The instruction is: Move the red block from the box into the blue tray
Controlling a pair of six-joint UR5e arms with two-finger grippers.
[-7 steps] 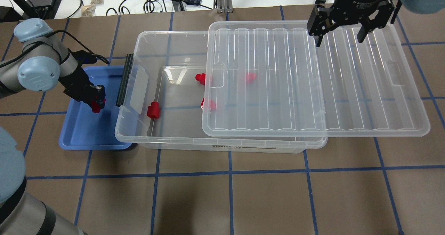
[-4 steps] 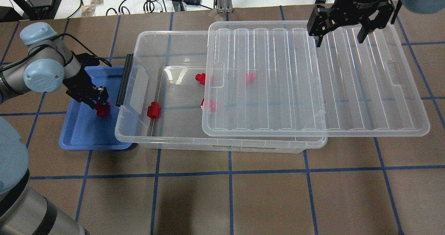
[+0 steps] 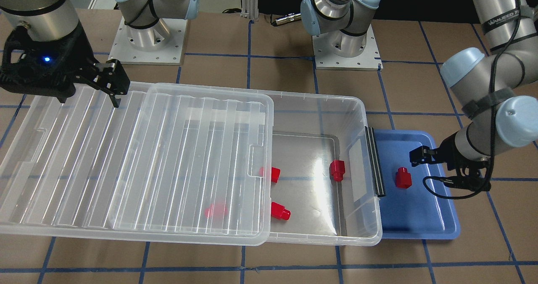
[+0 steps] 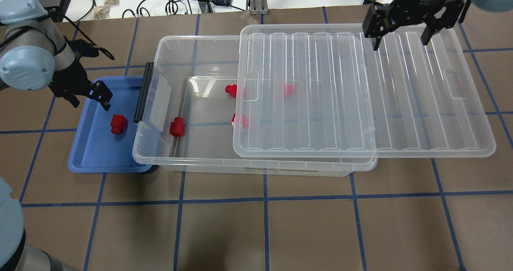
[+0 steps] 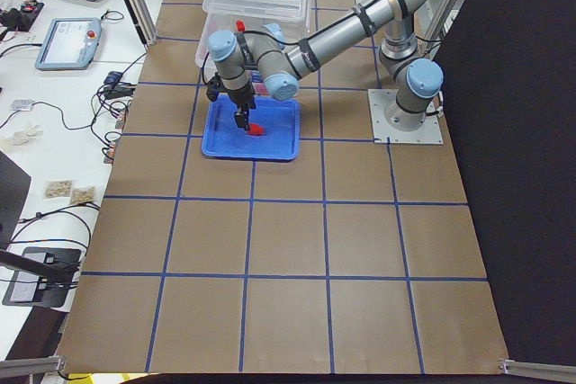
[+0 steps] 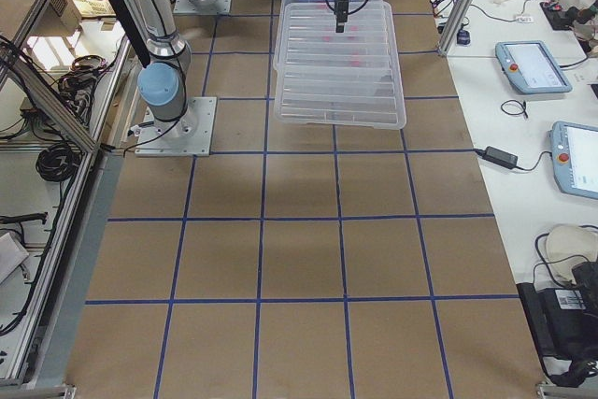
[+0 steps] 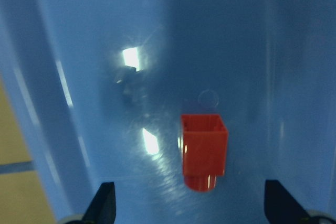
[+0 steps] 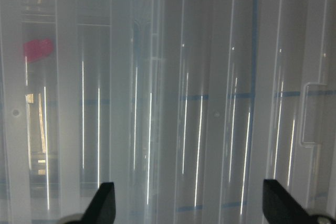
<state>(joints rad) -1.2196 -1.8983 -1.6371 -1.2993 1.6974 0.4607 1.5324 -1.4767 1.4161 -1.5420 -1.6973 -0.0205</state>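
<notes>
Overhead and front cameras faced each other, both looking down on the box (image 4: 208, 163); the end cameras stood farther off; wrist cameras hung close over the blue tray (image 7: 79, 77) and the lid (image 8: 210, 77).

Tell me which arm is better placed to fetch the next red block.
Left. The left gripper hangs open over the blue tray, right beside the uncovered end of the box, where a red block lies. The right gripper hovers over the lid at the far end.

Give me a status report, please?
Left pincer open, above tray. Block lies in tray, ungripped. Right pincer open over lid. Nothing in the way.
</notes>
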